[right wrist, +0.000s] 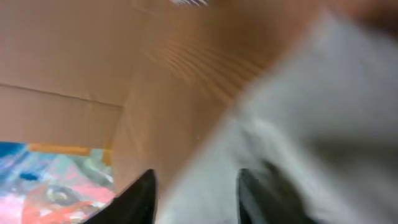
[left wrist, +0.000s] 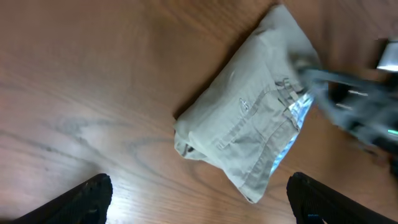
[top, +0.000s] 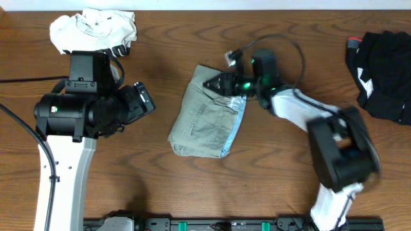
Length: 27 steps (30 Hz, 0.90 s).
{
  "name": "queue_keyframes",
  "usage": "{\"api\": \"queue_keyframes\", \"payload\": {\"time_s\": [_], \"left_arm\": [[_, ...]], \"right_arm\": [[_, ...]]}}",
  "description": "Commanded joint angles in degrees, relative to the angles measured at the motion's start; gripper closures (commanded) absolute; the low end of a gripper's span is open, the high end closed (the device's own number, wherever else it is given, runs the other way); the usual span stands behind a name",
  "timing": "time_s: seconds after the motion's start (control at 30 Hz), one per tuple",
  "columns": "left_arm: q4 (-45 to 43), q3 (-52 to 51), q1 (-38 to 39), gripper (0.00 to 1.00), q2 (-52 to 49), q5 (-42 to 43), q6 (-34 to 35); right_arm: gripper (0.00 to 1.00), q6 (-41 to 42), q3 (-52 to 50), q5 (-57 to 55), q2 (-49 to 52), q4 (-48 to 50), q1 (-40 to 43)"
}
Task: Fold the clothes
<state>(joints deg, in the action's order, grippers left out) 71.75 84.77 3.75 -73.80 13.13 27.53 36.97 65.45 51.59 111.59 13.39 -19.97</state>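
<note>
White striped garment (top: 93, 29) bunched at far left of worktop (top: 160, 192); left claw (left wrist: 205, 202) spread wide, empty, above bare wood beside the shorts; khaki shorts (top: 209, 119) folded, mid-worktop; right claw (top: 214, 83) at their far edge, blurred, cannot tell whether it grips; black garment (top: 385, 70) heaped far right.

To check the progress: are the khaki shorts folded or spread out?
Folded. The shorts lie in a compact bundle, with doubled layers visible at one corner in the left wrist view.
</note>
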Motion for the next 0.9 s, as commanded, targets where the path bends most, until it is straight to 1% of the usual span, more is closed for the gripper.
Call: {"api": "queue_keyframes", "payload": {"time_s": [0.0,0.03,0.07,0.13,0.23,0.3,0.33,0.37,0.43,0.57,0.6,0.73,0.87], "left_arm": [[-0.7,-0.33,-0.31,0.08,0.44,-0.48,-4.66],[-0.96,-0.33,-0.31,0.08,0.39,-0.48,-5.11],[-1.36,-0.33,-0.31,0.08,0.28,-0.48,-5.88],[-2.1,-0.33,-0.31,0.08,-0.13,-0.48,-7.54],[-3.65,-0.52,-0.31,0.08,-1.84,-0.31,-10.25],[-4.24,-0.55,-0.31,0.08,-4.28,-0.09,-11.52],[-4.63,-0.55,-0.31,0.08,-5.92,-0.04,-12.44],[-5.16,-0.55,-0.31,0.08,-7.85,0.33,-13.86],[-6.43,-0.55,-0.31,0.08,-11.76,1.51,-17.18],[-9.62,-0.55,-0.33,0.08,-19.91,2.03,-19.02],[-10.71,-0.55,-0.42,0.07,-22.01,3.21,-20.46],[-12.76,-0.55,-1.49,0.07,-29.53,14.84,-30.77],[-13.75,-0.55,-3.23,0.07,-36.04,20.33,-34.25]], "right_arm": [[0.4,-0.55,0.57,1.92,-11.23,-3.61,1.92],[0.31,-0.57,0.57,1.16,-13.86,-7.3,2.38],[0.27,-0.61,0.57,-0.7,-16.63,-12.5,2.93],[0.24,-1.16,0.57,-5.51,-20.61,-22.01,3.72],[0.21,-4.48,0.55,-14.67,-25.16,-36.15,4.22],[0.14,-4.72,0.55,-21.24,-27.17,-45.18,4.15],[0.11,-5.01,0.55,-23.43,-27.78,-49.51,4.04],[0.09,-5.9,0.55,-24.15,-28.02,-52.33,4.0],[0.07,-8.24,0.46,-24.28,-28.02,-57.11,3.8],[0.05,-10.6,-0.04,-24.72,-28.02,-62.1,3.72],[0.05,-11.06,-0.04,-24.9,-28.02,-62.88,3.72],[0.04,-13.73,-0.04,-25.7,-28.02,-65.26,3.8],[0.04,-15.63,-0.04,-25.7,-28.02,-66.05,3.82]]}}
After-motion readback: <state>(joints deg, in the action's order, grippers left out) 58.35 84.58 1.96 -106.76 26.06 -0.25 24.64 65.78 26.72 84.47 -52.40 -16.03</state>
